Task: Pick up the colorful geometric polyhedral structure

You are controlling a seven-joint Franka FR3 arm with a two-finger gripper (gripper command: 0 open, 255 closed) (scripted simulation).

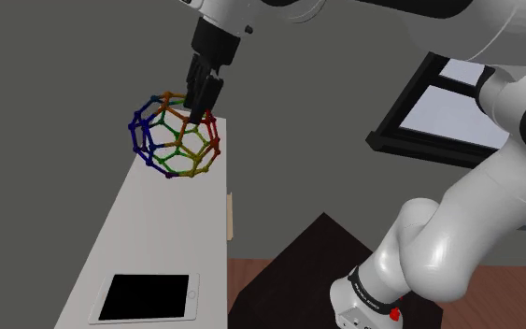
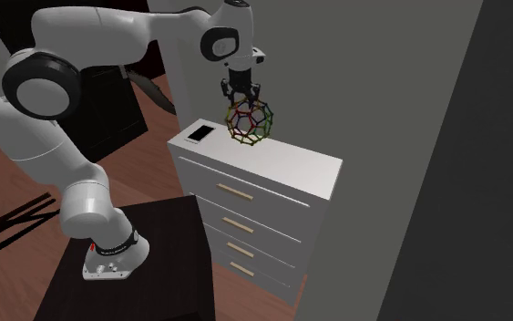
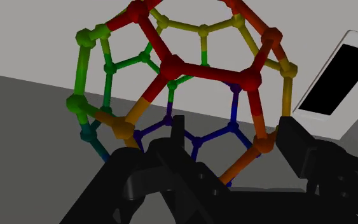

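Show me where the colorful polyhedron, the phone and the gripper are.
colorful polyhedron (image 3: 173, 65): wrist view, on a red joint.
phone (image 1: 145, 297): shoulder view, middle of its black screen.
gripper (image 1: 198, 110): shoulder view, its black tip at the polyhedron's top.

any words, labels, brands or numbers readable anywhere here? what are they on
No readable text anywhere.
phone: black screen, no logo or writing.
polyhedron: coloured struts, no markings.
dresser: plain white, no labels.
base ring of the arm: tiny pale marks, too small to read.
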